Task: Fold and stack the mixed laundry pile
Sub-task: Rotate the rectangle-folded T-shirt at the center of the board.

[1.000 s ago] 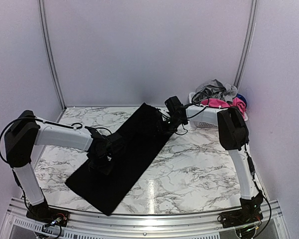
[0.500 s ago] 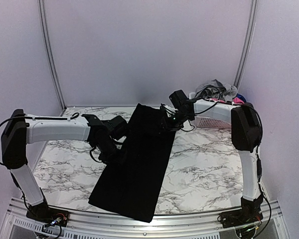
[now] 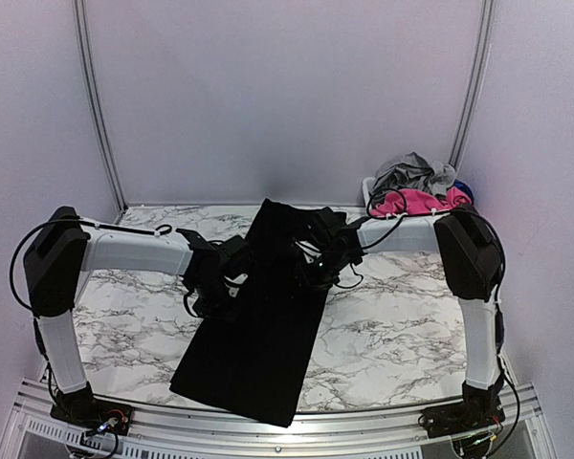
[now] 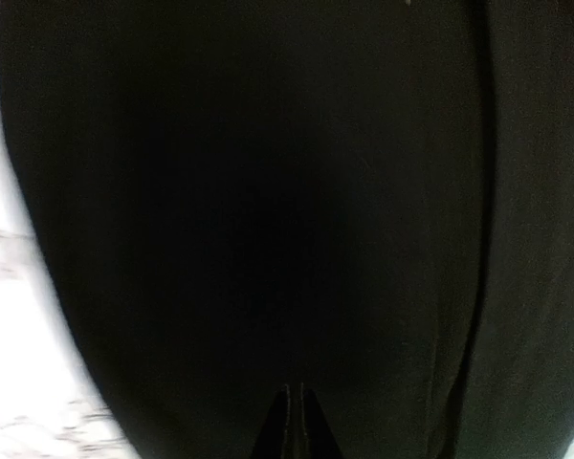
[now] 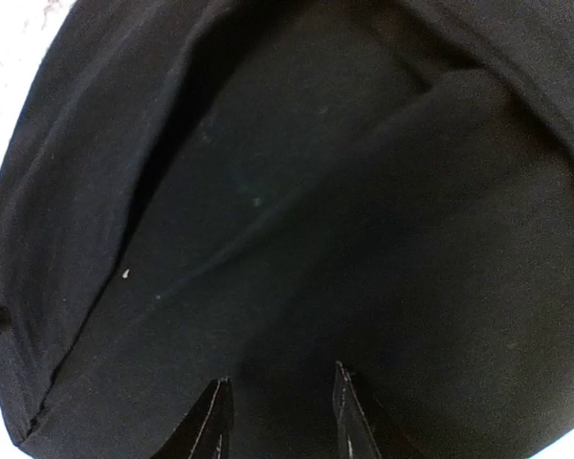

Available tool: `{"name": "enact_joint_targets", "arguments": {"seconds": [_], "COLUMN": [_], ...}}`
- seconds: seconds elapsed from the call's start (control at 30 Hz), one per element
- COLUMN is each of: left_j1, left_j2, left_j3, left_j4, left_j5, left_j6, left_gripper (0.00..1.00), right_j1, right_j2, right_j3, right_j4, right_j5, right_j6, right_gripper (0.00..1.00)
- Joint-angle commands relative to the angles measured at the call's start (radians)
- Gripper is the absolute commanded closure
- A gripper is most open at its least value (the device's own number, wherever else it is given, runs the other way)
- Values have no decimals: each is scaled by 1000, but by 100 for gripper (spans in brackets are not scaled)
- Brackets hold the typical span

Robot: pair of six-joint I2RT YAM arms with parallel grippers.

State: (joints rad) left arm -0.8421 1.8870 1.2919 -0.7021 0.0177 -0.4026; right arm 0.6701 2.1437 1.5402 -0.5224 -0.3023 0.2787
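As the black cloth (image 3: pixel 268 325) runs lengthwise far to near, the left gripper (image 4: pixel 294 394), fingers pressed together, sits at its left edge; the right gripper (image 5: pixel 279 381), fingers partly open, is low over its far half

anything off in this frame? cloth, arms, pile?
Black cloth lies skewed across the table, and its near end drapes past the edge onto the front rail. The laundry pile is heaped at the far right. Nothing else stands out.

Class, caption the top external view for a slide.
The left gripper and right gripper over a long black cloth on a marble table; a white lattice basket holds garments.
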Motion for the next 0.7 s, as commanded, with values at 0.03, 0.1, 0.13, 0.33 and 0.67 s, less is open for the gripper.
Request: {"name": "enact_joint_targets", "arguments": {"seconds": [0.03, 0.1, 0.13, 0.33, 0.67], "left_j1": [-107, -145, -158, -191, -192], "left_j2": [84, 108, 119, 167, -291], "left_j3": [1, 35, 59, 194, -81], "left_j4": [20, 34, 41, 60, 248], "left_j5": [51, 71, 81, 75, -183], "left_j6": [-48, -81, -107, -222, -447], "left_gripper": [97, 97, 97, 94, 1], "right_j1": [-101, -146, -169, -236, -142], "right_j2": [43, 49, 56, 78, -410], "right_j3": [-28, -12, 3, 154, -170], "right_j4": [-38, -47, -53, -111, -44], "right_j5": [79, 84, 87, 53, -144], "right_j6": [-79, -111, -128, -224, -40], "right_gripper": [62, 62, 62, 62, 51]}}
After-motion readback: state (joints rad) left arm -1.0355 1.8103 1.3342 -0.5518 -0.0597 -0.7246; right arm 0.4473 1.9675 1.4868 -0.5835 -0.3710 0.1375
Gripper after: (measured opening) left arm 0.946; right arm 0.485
